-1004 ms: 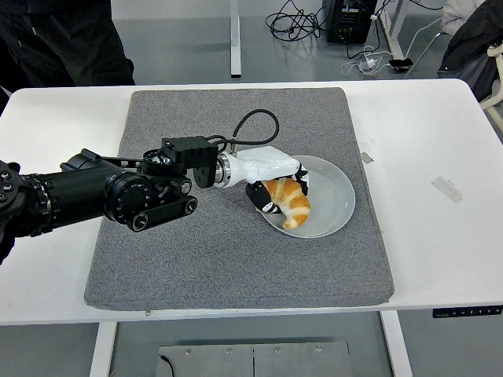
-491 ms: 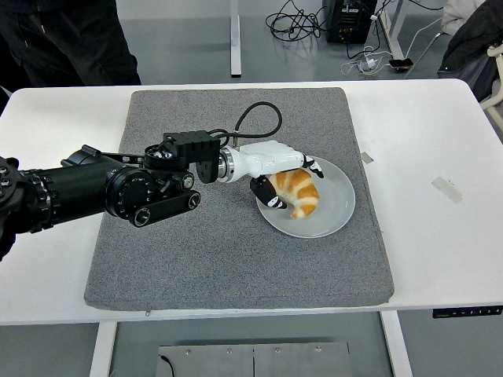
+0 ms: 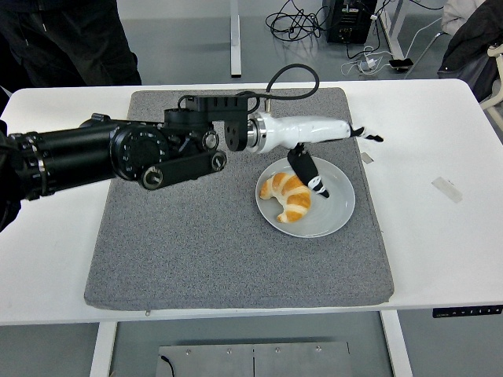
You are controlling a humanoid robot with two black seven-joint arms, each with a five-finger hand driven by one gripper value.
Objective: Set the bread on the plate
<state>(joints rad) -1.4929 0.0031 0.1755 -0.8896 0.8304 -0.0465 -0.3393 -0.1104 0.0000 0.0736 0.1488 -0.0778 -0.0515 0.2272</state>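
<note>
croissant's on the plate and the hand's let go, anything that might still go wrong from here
Two things, both modest. The left hand is open, but its thumb is still over the plate, well above the croissant; a careless dip might clip the croissant or nudge the plate. The croissant also lies toward the plate's left rim rather than its centre, so a knock could push it onto the grey mat.

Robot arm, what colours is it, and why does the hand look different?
The left arm is thick and black, built of round, drum-like joints with small screws. A black cable loops up from near the wrist. A silver ring joins it to the left hand, which has a smooth white shell. The fingers are black with white bands near the tips.
</note>
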